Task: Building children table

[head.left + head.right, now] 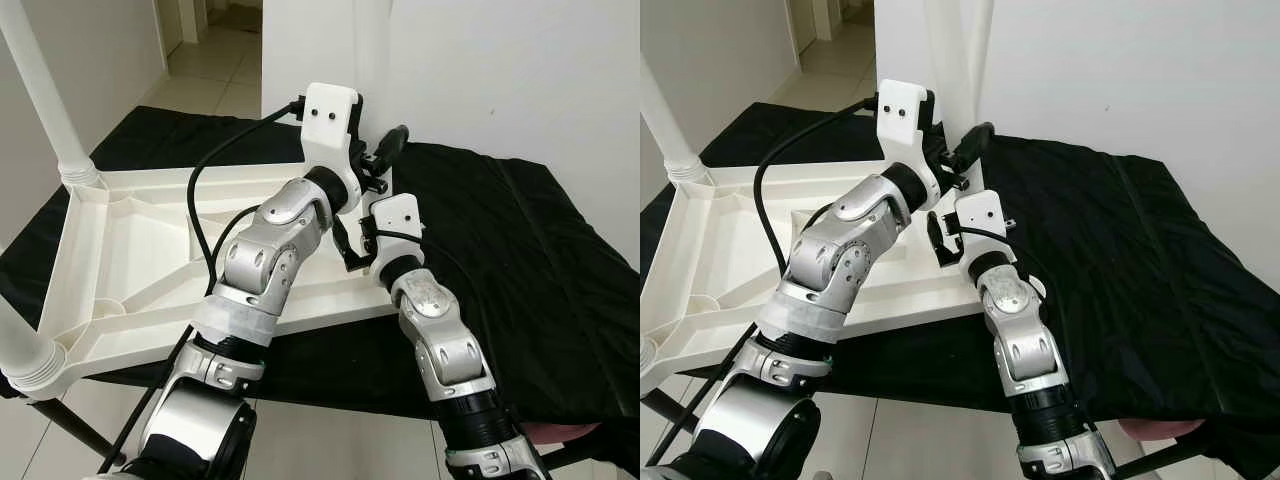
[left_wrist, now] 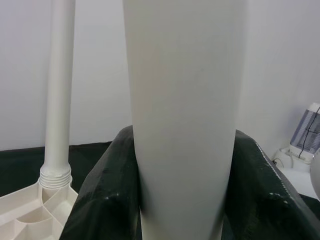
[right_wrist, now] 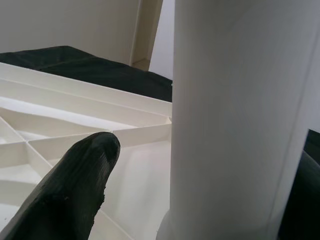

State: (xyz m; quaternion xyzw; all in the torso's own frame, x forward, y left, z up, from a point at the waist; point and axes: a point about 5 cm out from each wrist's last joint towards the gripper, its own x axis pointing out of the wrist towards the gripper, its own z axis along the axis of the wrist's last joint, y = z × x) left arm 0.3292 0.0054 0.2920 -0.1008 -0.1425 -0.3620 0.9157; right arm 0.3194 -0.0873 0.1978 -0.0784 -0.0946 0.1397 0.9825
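Note:
A white plastic table top (image 1: 130,250) lies upside down on a black-covered surface. At its near right corner a white table leg (image 2: 182,125) stands upright. My left gripper (image 1: 382,158) is shut on this leg, one black finger (image 2: 105,190) pressed to each side. Lower down, my right gripper (image 1: 352,245) is open at the leg's base (image 3: 240,125). One of its fingers (image 3: 75,185) hovers over the ribbed underside, with a gap between it and the leg. Three more legs stand in the far right corner, the far left corner (image 1: 45,100) and the near left corner (image 1: 20,345).
The black cloth (image 1: 520,250) spreads to the right of the table top, with a white wall behind it. A doorway and tiled floor (image 1: 215,60) lie beyond the far edge. A small white appliance (image 2: 307,130) sits by the wall.

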